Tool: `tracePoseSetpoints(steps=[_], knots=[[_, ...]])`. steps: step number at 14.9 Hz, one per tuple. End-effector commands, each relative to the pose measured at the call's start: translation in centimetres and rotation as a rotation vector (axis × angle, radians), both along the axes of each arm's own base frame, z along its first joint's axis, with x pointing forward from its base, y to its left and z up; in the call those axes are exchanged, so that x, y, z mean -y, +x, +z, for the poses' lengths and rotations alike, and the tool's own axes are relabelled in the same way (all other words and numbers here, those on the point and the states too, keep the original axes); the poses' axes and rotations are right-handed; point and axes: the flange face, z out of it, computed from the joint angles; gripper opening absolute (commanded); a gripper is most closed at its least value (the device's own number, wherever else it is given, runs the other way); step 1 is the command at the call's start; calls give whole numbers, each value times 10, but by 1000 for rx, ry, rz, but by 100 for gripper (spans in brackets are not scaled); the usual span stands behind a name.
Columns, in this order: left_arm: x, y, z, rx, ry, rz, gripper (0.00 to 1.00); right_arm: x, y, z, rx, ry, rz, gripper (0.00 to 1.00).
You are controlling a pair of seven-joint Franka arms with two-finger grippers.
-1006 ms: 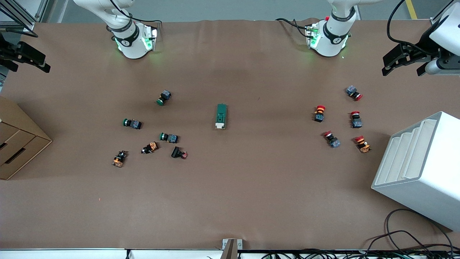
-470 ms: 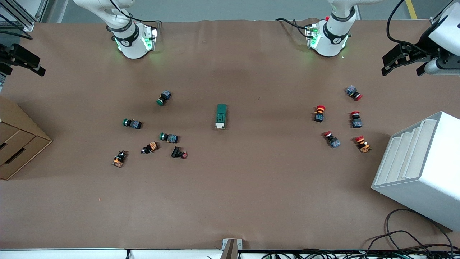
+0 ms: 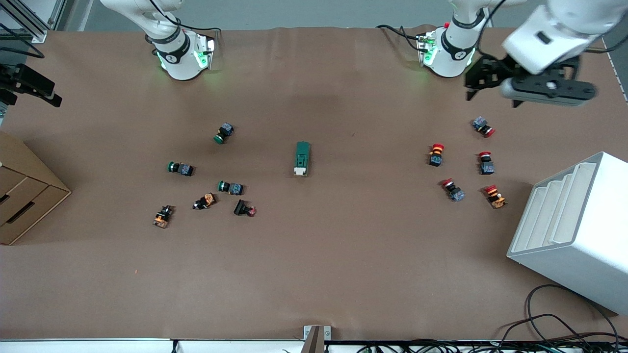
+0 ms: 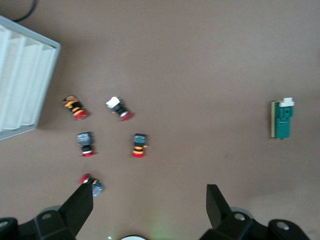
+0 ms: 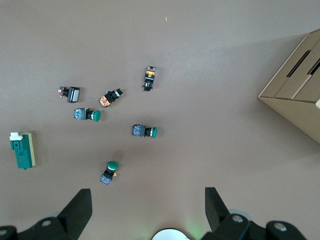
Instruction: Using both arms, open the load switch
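Load switch [image 3: 302,158]: lies flat near the middle of the brown surface [image 3: 343,255], dark green body with its white end toward the front camera; nothing touches it; also seen in the left wrist view [image 4: 282,118] and the right wrist view [image 5: 22,149]
Left claw [image 3: 490,81]: in the air over the surface near the left arm's base, above the red-capped buttons; fingers [image 4: 80,207] spread wide apart, holding nothing
Right claw [image 3: 29,87]: at the edge of the front view, at the right arm's end of the surface, above the cardboard box; fingers [image 5: 80,210] spread wide apart, holding nothing
Red-capped buttons [image 3: 461,162]: five, scattered toward the left arm's end, well apart from the switch
Green-capped buttons [image 3: 223,133]: three, toward the right arm's end, with two orange and black pieces [image 3: 205,201] and one black piece with a pinkish-red end nearer the front camera
White rack [image 3: 574,230]: stands at the left arm's end, just beside the red-capped group
Cardboard box [image 3: 24,191]: at the right arm's end, drawer slots visible
Cables [image 3: 559,328]: loose at the surface edge nearest the front camera
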Motion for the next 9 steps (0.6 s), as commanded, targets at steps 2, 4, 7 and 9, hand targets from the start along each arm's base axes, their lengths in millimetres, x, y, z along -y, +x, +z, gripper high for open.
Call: tracePoseSetpoints(steps=[2, 4, 7, 9], knots=[[54, -11, -7, -9, -5, 74, 100, -26, 11, -12, -23, -6, -120, 100], [88, -18, -12, 7, -23, 105, 100, -41, 17, -20, -34, -12, -166, 100], [141, -29, -37, -25, -45, 130, 100, -71, 27, -37, -64, -27, -271, 100], [186, -44, -51, -24, -69, 125, 100, -94, 36, -58, -104, -42, -372, 100]])
